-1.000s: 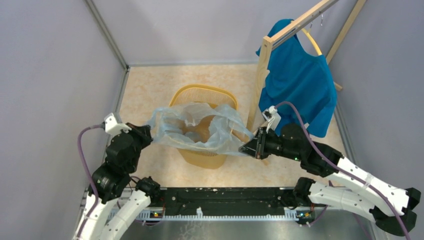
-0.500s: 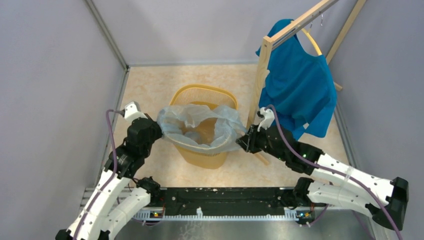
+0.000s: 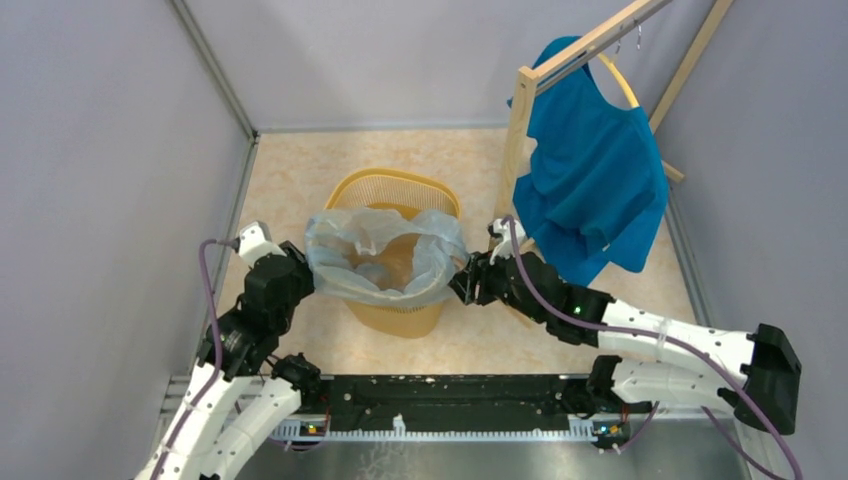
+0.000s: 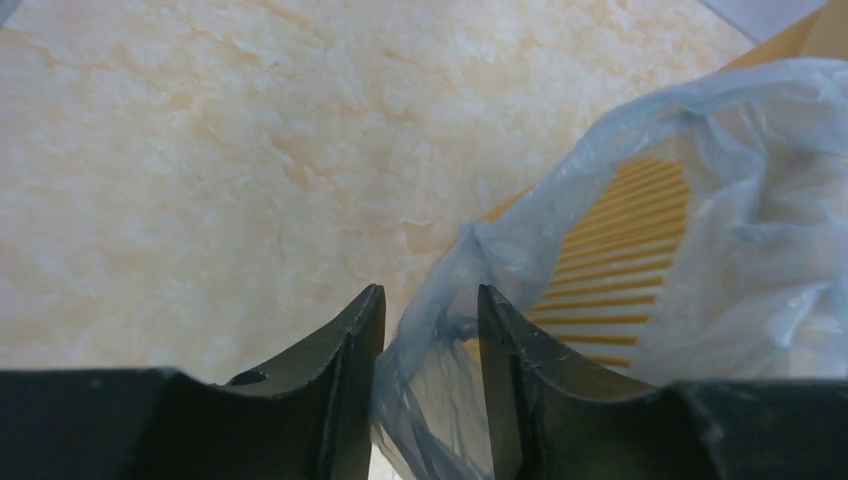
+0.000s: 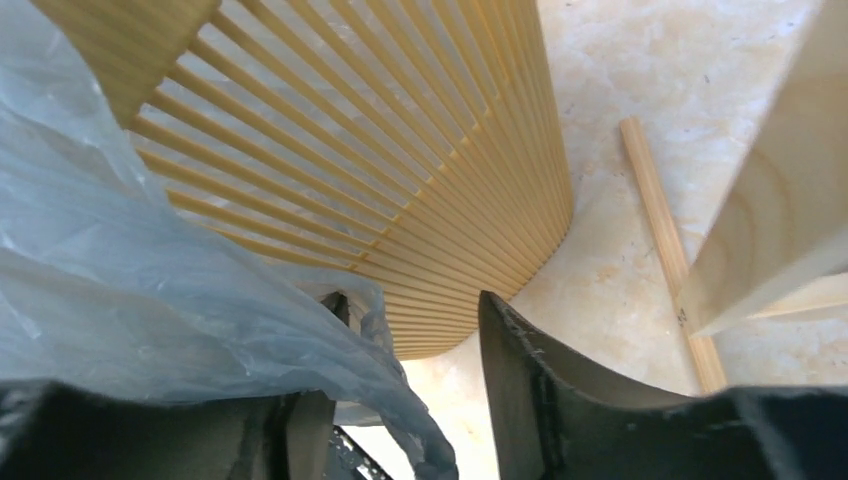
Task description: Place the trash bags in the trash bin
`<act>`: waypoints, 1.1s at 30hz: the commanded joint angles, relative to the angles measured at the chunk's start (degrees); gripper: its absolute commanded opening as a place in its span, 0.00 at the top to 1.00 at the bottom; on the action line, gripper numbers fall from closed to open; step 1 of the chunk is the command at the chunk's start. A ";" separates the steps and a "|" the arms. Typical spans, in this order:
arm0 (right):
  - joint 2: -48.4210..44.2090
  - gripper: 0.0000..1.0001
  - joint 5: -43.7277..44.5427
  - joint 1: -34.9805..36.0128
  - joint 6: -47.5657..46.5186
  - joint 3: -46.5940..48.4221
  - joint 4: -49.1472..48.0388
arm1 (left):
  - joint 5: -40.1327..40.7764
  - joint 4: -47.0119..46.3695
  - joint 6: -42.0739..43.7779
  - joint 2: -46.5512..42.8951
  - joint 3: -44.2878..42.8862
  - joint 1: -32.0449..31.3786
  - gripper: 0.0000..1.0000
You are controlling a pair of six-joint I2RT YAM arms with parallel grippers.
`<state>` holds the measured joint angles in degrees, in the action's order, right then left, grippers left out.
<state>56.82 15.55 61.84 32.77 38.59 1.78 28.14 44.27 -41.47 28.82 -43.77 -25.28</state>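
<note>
**Translucent pale blue-grey plastic trash bag point(image 3: 435, 262) spread over the mouth of the yellow-orange slatted plastic trash bin point(image 3: 405, 318)**

In the top view the trash bin stands upright on the marbled beige tabletop point(image 3: 300, 170). The trash bag's opening is stretched across the near part of the bin's rim. Its film sags inside, and the bin's far rim shows bare. The left tool point(image 3: 305, 275) sits at the bin's left side, against one edge of the bag. The right tool point(image 3: 462, 283) sits at the bin's right side, at the opposite edge. From above, neither tool's jaws can be made out.

The wrist views settle that. The left wrist view shows two black fingers point(image 4: 345, 370) standing apart, with a bunched strand of film running up between them toward the bin. The gap is wider than the strand, so this tool is partly open and the film lies loose in it.

The right wrist view shows the jaws parted wider. Film is draped over the finger nearer the bag, and the bin's slatted wall is visible through the gap. This tool grips nothing.

This view also shows a thin wooden rod point(image 5: 665, 240) lying on the tabletop right of the bin.

Only the top view shows the solid blue cloth shirt point(image 3: 590, 190). It hangs from a light wooden rack point(image 3: 520, 130) right of and beyond the bin, apart from the bag.
</note>
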 commanded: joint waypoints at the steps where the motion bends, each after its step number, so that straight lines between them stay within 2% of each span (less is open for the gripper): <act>1: -5.80 0.46 4.07 0.35 1.36 -0.94 2.63 | 1.56 3.14 2.38 0.48 -7.33 -0.20 0.51; 4: -11.61 0.36 5.16 0.32 1.57 -1.21 9.87 | 2.61 4.29 4.06 0.56 -11.04 -0.15 0.47; 8: -16.67 0.25 3.51 0.36 0.35 0.92 16.34 | 0.72 0.37 7.41 0.64 -11.52 -0.21 0.44; 13: -17.49 0.21 0.92 0.38 -3.07 8.01 20.36 | -1.96 -4.27 8.66 3.58 -10.16 -0.14 0.44; 16: -16.79 0.20 1.59 0.36 -4.65 10.98 19.21 | -6.53 -8.36 10.54 5.64 -8.69 -0.21 0.45; 19: -14.74 0.21 3.28 0.35 -5.78 13.19 16.80 | -10.37 -9.72 10.75 8.26 -8.03 -0.18 0.45; 23: -12.37 0.28 8.98 0.44 -5.32 15.02 15.65 | -13.13 -9.68 10.03 9.62 -7.24 -0.21 0.49; 26: -12.70 0.35 11.09 0.34 -5.20 14.60 14.57 | -16.71 -10.25 11.28 8.54 -7.26 -0.18 0.48; 29: -13.66 0.43 11.88 0.38 -5.41 13.70 13.38 | -13.96 -6.04 13.27 7.20 -10.73 -0.13 0.39; 33: -14.89 0.46 13.62 0.34 -4.99 12.41 12.91 | -3.71 2.53 14.39 5.13 -17.72 -0.17 0.20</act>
<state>43.70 25.78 61.87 28.14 51.42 18.02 16.80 41.89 -29.10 36.40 -53.60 -25.28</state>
